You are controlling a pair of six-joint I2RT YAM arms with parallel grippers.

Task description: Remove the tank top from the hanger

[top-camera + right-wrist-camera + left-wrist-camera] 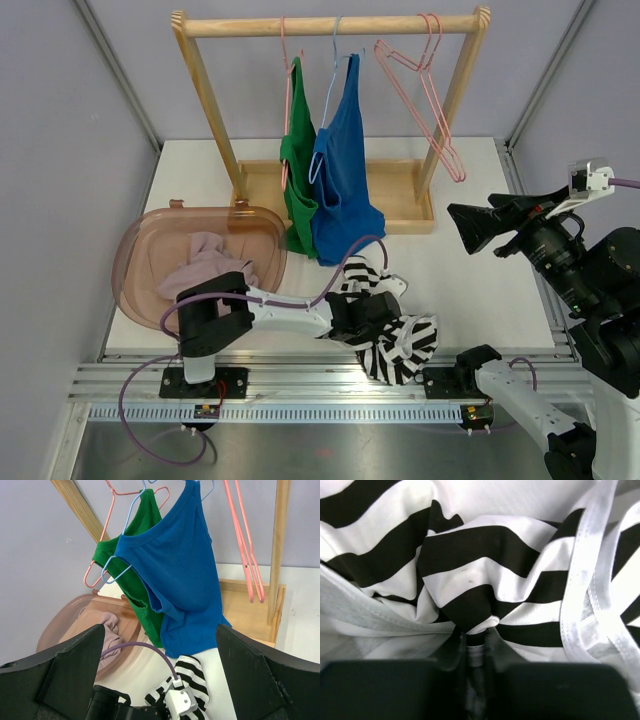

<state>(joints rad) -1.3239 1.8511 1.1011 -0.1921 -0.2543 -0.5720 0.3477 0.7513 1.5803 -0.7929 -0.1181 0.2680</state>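
The left gripper (476, 635) was closed on a fold of the black-and-white striped tank top (405, 345), which lay bunched on the table (480, 290) at its near edge, off any hanger. The right gripper (160, 650) stood fully open, raised at the right and holding nothing. On the wooden rack (330, 25) at the far side hung a blue tank top (345, 190) and, just left of it, a green tank top (297, 170).

Setting: you are in a robotics lab cell, not a home. Plain grey partition walls (60, 120) box in a white table (480, 230). A slotted aluminium rail (330, 388) along the near edge carries the bolted left arm base (200, 380). A purple cable (142, 644) runs exposed. A small wooden garment rack (330, 25) stands as a prop.
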